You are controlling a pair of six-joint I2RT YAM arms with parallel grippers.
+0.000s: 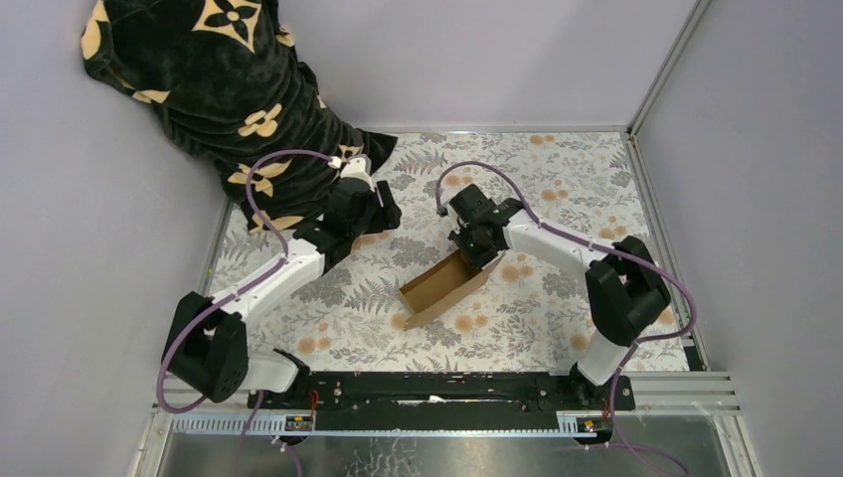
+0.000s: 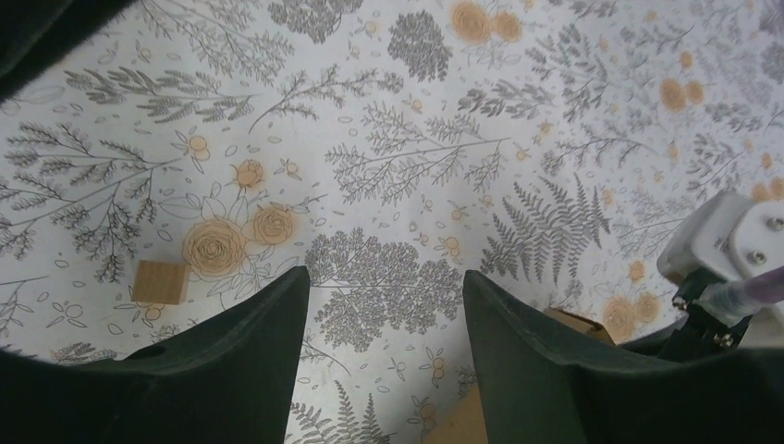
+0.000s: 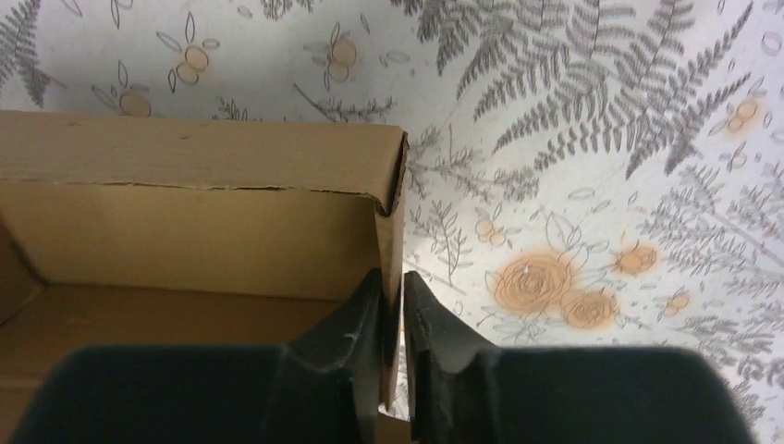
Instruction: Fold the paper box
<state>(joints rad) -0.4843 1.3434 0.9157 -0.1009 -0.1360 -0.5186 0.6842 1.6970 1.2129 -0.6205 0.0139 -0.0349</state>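
Floral-printed tabletop [image 1: 557, 328] fills your overhead view, with grey walls around it. A black cloth with tan flowers [image 1: 199, 89] is heaped well beyond the paper box [image 1: 437, 293], to its far left. The paper box sits open-topped near the middle, with your right pincer [image 1: 475, 260] at its far end. Your left pincer [image 1: 386, 214] hangs apart from the box, off its far-left side.

From your left wrist, the left pincer [image 2: 384, 314] is spread wide over bare print, holding nothing. A corner of the box [image 2: 578, 324] peeks in at lower right, and a small brown block [image 2: 160, 281] lies well left of it.

From your right wrist, the right pincer [image 3: 393, 351] is pressed together on one wall of the box [image 3: 185, 222], pinching the cardboard edge between its fingers.
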